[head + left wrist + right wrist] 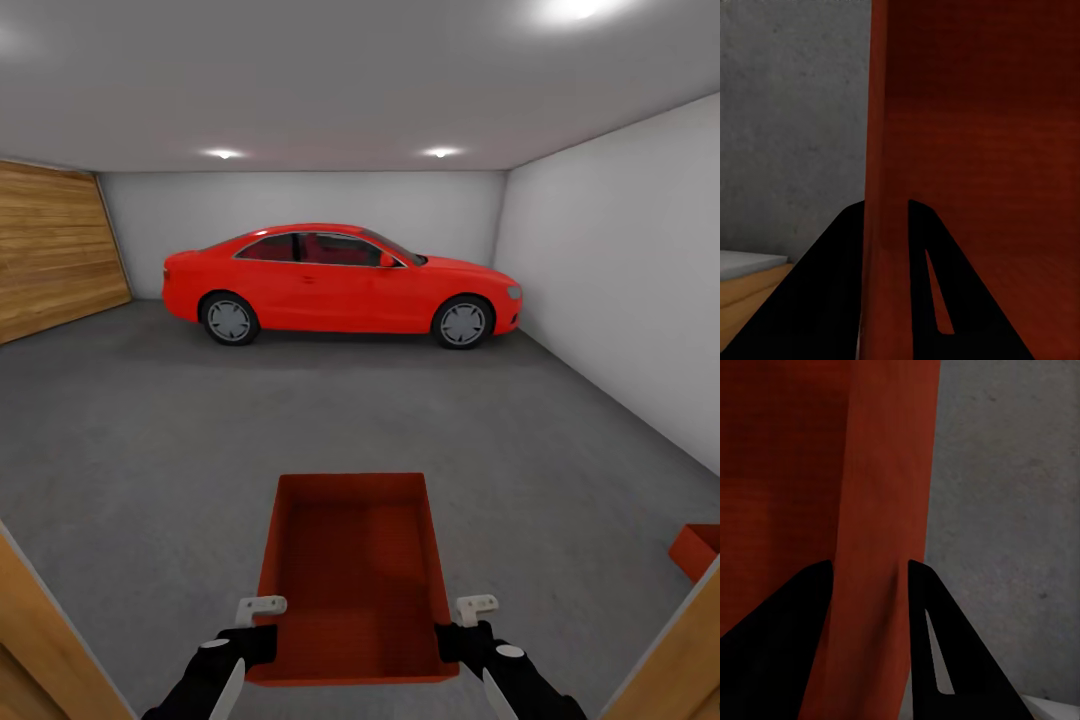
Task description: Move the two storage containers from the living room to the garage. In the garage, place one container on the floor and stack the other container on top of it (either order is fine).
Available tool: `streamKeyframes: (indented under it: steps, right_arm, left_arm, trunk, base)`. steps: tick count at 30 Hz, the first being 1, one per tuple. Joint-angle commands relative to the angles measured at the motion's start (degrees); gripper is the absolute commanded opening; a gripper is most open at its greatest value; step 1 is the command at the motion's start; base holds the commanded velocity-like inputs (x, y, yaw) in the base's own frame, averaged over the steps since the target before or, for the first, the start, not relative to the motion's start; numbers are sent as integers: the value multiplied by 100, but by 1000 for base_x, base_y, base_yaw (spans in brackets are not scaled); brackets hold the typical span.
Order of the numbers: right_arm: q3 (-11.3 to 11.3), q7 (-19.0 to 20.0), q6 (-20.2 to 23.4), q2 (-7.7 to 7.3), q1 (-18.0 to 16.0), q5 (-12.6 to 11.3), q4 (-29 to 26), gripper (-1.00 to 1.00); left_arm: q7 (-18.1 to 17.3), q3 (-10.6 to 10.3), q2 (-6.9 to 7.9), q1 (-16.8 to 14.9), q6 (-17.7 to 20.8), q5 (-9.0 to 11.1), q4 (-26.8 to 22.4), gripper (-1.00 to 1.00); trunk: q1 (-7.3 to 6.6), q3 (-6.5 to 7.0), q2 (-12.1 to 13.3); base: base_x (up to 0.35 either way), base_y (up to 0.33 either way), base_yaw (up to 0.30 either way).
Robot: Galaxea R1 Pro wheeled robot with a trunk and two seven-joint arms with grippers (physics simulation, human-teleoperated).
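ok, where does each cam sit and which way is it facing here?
Head: on the head, looking forward and down at the held container, red car, garage floor; both grippers show, left, right.
Left wrist: along its fingers straddling the container wall.
Right wrist: along its fingers, same.
Shared: all three see the container and floor.

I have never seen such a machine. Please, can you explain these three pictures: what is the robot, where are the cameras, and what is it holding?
A two-armed robot is seen from its own cameras. The head view looks down over both arms into a garage with a red car on the grey floor. The left gripper and right gripper each pinch a side wall of one red-orange storage container, carrying it together. The wrist views look along the fingers clamped over each wall. A second container sits on the floor at right.
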Motion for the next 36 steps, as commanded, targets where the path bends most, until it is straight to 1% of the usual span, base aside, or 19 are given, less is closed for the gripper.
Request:
streamKeyframes:
  steps: [1,10,19,32,36]
  right_arm:
    - [39,154,-77,-2,-5,-83,-133,-100]
    - [39,154,-77,-1,-5,-83,-133,-100]
    - [39,154,-77,-1,-5,-83,-133,-100]
    - [39,154,-77,-2,-5,-83,-133,-100]
    - [39,154,-77,-3,-5,-83,-133,-100]
  left_arm:
    - [128,-5,7,1,46,-92,3,-100]
    - [128,-5,0,0,46,-92,3,-100]
    - [128,-6,5,0,46,-92,3,-100]
    - [128,-5,8,1,46,-92,3,-100]
    - [128,-6,2,1,46,-92,3,-100]
  trunk:
    - [1,-9,-7]
    - [1,-9,-7]
    - [1,-9,-7]
    - [1,-9,-7]
    - [1,-9,-7]
  base:
    - [138,0,0]
    - [267,0,0]
    - [84,0,0]
    - [310,0,0]
    - [152,0,0]
